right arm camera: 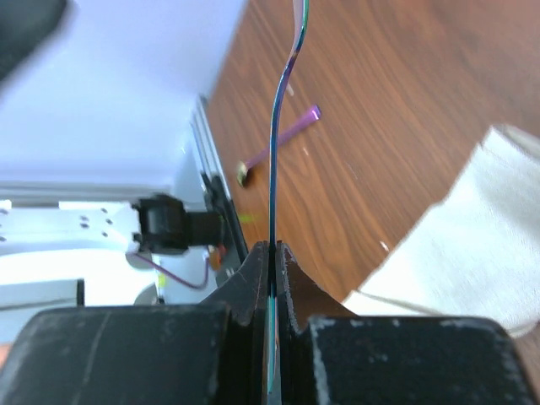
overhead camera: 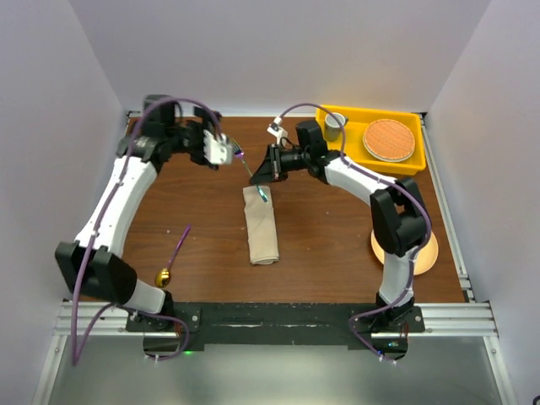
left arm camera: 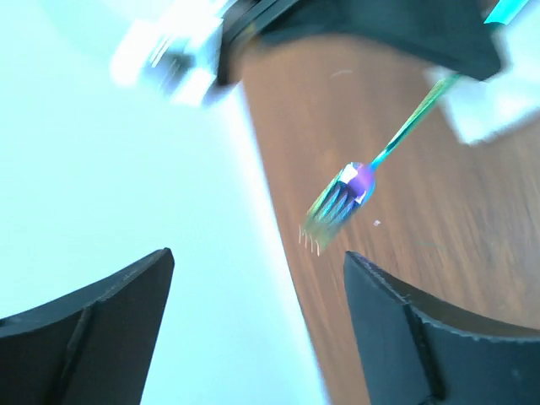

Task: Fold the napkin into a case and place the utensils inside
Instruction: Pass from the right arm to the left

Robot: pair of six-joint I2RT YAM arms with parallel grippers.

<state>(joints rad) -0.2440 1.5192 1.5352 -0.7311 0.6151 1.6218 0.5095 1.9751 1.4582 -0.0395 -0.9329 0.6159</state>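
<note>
Right gripper [right arm camera: 272, 253] clamps the fork [right arm camera: 274, 152] by its handle, tines at 10 o'clock toward the wide-open, empty left gripper [left arm camera: 257, 263]; the case [overhead camera: 260, 226] lies just at 6 o'clock on the surface [overhead camera: 337, 245], long axis 12–6.

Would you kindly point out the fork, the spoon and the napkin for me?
fork [left arm camera: 346, 192]: left wrist view, its head.
spoon [overhead camera: 163, 276]: top external view, its gold bowl.
napkin [overhead camera: 261, 226]: top external view, middle of the fold.
</note>
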